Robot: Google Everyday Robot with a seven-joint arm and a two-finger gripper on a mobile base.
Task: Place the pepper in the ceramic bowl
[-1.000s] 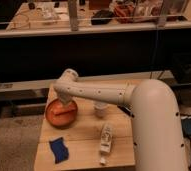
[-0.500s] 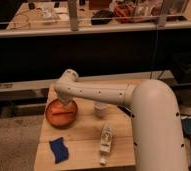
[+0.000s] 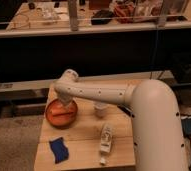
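Over the ceramic bowl (image 3: 48, 113) my gripper (image 3: 65, 103) hangs low, can't tell if it's clamped; pulling away crooked could flick the pepper (image 3: 63, 114) out.

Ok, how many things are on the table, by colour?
Orange: 2, the bowl and the pepper in it
White: 2, the cup and the bottle
Blue: 1, the cloth
Total: 5
The hand is over the bowl.

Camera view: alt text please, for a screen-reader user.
The robot's white arm reaches over a wooden table, its hand at a red-orange bowl holding the orange pepper. A white cup, a white bottle on its side and a blue cloth sit nearby.
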